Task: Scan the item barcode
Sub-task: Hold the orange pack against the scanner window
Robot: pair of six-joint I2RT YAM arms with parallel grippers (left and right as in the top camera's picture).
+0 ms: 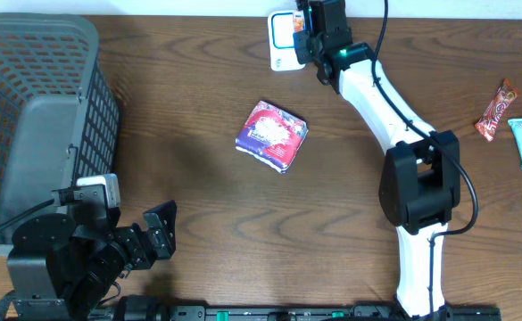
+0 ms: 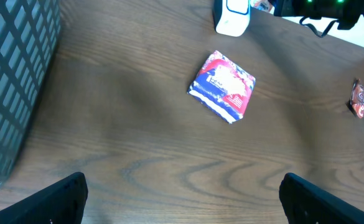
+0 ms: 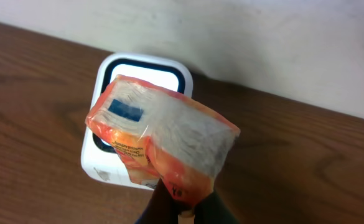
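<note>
**Item:** orange-and-clear plastic packet, held just above the white rounded-square scanner block and covering most of its window.

**Holder:** right gripper, pinching the packet's lower corner.

**Step, as judged:** presenting the packet for the scan.

**Next move:** probably to tilt the packet until its barcode faces the window; which face carries the barcode cannot be told.

**Left gripper**: spread, empty, well apart from the scanner.

**Red-and-blue foil pouch**: lies flat near the scanner.
</note>
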